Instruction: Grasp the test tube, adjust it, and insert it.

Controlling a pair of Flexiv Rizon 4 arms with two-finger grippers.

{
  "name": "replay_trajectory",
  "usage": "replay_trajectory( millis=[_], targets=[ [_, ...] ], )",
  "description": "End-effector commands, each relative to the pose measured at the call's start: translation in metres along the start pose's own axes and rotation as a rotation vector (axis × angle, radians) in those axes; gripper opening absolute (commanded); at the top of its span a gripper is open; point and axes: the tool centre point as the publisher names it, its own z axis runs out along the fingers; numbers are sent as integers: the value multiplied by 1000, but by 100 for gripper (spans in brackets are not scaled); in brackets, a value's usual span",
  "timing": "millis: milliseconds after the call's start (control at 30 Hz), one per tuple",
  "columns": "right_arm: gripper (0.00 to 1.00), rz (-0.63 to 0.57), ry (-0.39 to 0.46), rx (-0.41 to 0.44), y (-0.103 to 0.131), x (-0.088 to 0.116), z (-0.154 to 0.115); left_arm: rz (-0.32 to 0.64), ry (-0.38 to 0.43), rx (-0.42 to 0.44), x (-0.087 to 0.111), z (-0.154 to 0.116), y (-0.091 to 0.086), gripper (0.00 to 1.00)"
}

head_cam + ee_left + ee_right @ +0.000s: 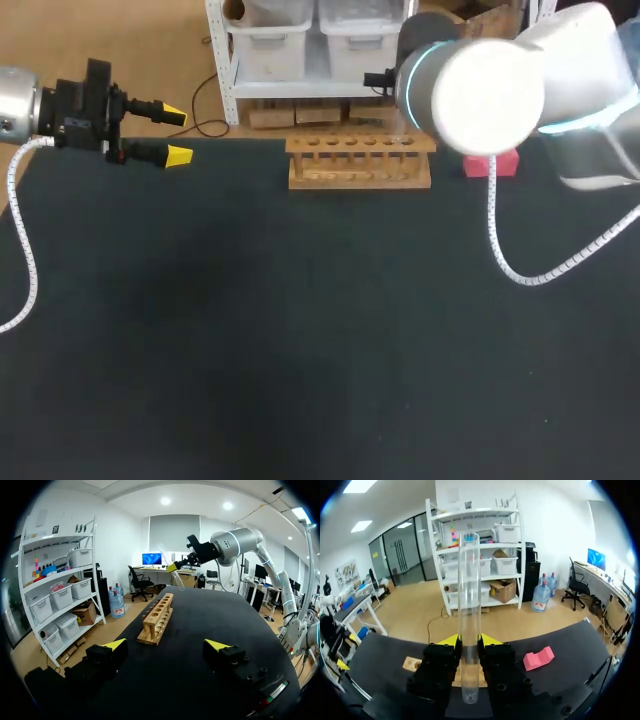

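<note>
1. The test tube (pixel 469 595) is off the table (pixel 300 350) — pinched in the right gripper (pixel 469 641), whose yellow tips press on it from two sides. In the left wrist view it is in the air near the far end of the wooden rack (pixel 360 162).
2. It lies across the fingers. The rounded closed end hangs free below the tips, and the rest of its length rises above them, so the hold is near the middle.
3. I judge it to be a clear, thin-walled tube that is light, stiff and smooth. Weight is no trouble, but slip and breakage are. The round wall can turn or slide between the pads, and a hard squeeze or a knock on the rack's top board could crack it.
4. The place to hold it is across the round wall on opposite sides, never at the lip. With free length on both sides, a small wrist tilt swings both ends. For insertion the closed end should lead, so the grip ought to leave that end free.
5. The left gripper (pixel 175 135) is spread wide and holds nothing. It is near the table's far left edge, well apart from the rack, so it looks free for a handover.
6. A pink block (pixel 492 165) lies near the rack's right end — best kept clear of the tube.
</note>
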Motion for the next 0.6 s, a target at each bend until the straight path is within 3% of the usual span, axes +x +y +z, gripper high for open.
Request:
replay_trajectory(
  millis=[33,400,600],
  targets=[
    [0,19,-209,4,0,2,1,1,-1,2,1,0,1,100],
    [0,7,-338,22,4,-4,9,1,-1,2,1,0,1,100],
    [0,3,-368,29,7,-3,13,1,-1,2,1,0,1,100]
  ],
)
